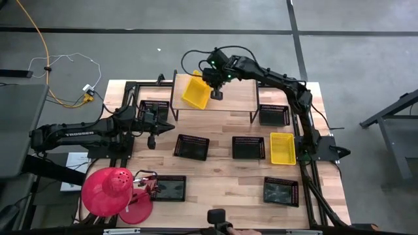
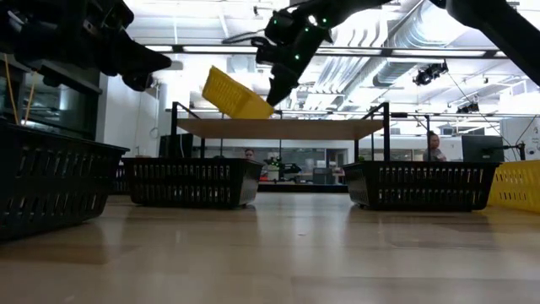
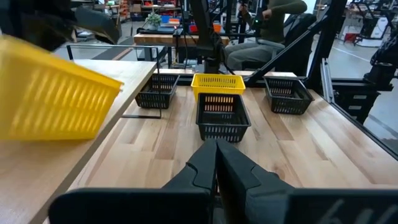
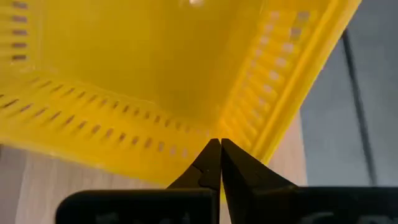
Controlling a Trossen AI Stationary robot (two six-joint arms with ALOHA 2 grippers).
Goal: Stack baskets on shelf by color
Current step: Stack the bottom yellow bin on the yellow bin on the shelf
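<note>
We see the right gripper (image 1: 216, 91) over the shelf (image 1: 235, 91) at about 12 o'clock on the table, its jaws pressed together on the rim of a yellow basket (image 1: 196, 92), which hangs tilted with one end on or just above the board; from the low view we cannot tell whether it touches. The wrist view shows the fingertips meeting at the wall of the basket near a corner, so we judge the hold to be a thin pinch on the rim. The left gripper (image 1: 151, 138) waits at about 9 o'clock, jaws shut on nothing. A second yellow basket (image 1: 282, 148) lies on the table at about 3 o'clock, just beside a black basket (image 1: 249, 147), with other black ones scattered toward 6 and 9 o'clock. We judge these baskets to be light, thin moulded plastic: stiff enough to keep their shape, yet with perforated walls that may flex a little under a pinch. The smooth plastic looks slippery, and a basket taken at one edge swings and tilts, as this one does. We think the best hold is the top rim at the middle of a long wall, one finger inside and one outside, so it hangs level. They do not look fragile; a crooked landing at the shelf's edge is the likelier trouble.
</note>
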